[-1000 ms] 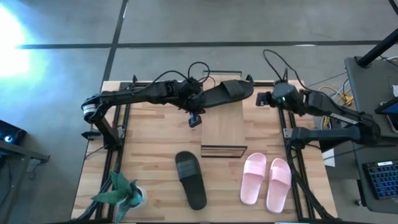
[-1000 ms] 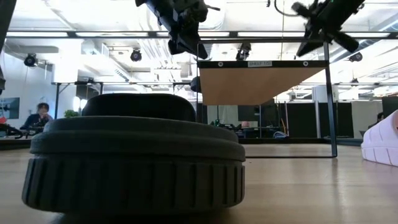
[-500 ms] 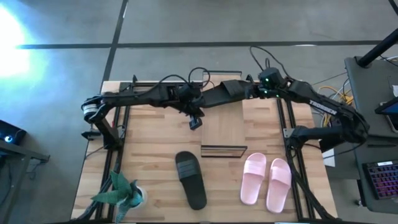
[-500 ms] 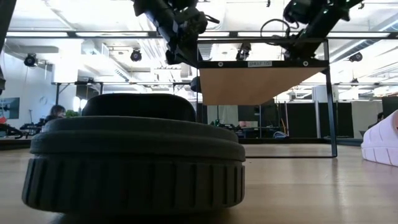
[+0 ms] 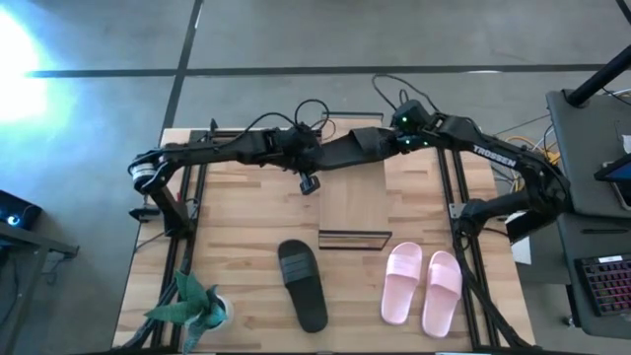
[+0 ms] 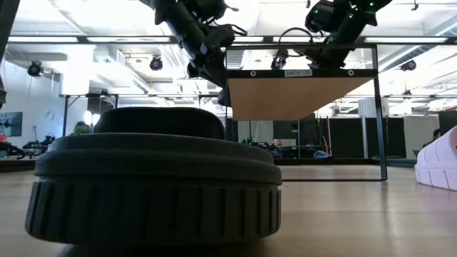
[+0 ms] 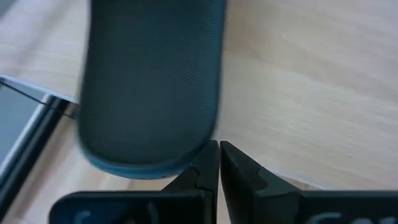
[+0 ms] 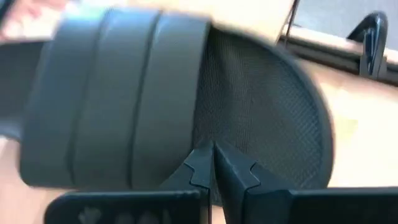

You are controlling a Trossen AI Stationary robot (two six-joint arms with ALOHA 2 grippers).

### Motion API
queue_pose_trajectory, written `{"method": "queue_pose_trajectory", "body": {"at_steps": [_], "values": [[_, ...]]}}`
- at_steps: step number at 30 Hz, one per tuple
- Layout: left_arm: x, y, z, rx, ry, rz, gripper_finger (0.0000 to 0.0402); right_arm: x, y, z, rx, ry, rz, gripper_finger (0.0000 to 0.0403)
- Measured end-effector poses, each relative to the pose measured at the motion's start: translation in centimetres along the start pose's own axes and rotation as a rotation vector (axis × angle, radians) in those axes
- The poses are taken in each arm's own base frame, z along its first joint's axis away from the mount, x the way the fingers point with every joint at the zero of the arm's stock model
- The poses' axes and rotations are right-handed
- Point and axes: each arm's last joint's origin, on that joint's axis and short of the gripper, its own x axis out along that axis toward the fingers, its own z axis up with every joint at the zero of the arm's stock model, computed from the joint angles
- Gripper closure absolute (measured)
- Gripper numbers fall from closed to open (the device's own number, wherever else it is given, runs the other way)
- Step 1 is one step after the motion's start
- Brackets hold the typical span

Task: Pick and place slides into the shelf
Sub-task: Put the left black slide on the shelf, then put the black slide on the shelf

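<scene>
Held above shelf (image 5: pixel 351 202) top, black slide (image 5: pixel 357 148) is looking light, rubbery, flexible; wide strap best hold. Left gripper (image 7: pixel 219 163) holding it and right gripper (image 8: pixel 211 163) hovering beside it, jaws pressed together.

Overhead camera looks straight down on the whole table (image 5: pixel 246 237). Low camera sits at tabletop level, close behind a black slide (image 6: pixel 153 185) — both share the tabletop. Wrist cameras look closely at another black slide (image 7: pixel 152 81).
</scene>
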Motion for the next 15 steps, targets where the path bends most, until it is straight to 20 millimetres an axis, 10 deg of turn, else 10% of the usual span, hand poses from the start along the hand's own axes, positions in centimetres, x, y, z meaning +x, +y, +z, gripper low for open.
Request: {"method": "queue_pose_trajectory", "body": {"at_steps": [15], "values": [[0.1,2.3,-0.2,-0.027,-0.003,0.044,0.0401,-0.8,2.0,-1.6,-0.043,0.085,0.017,0.0394]]}}
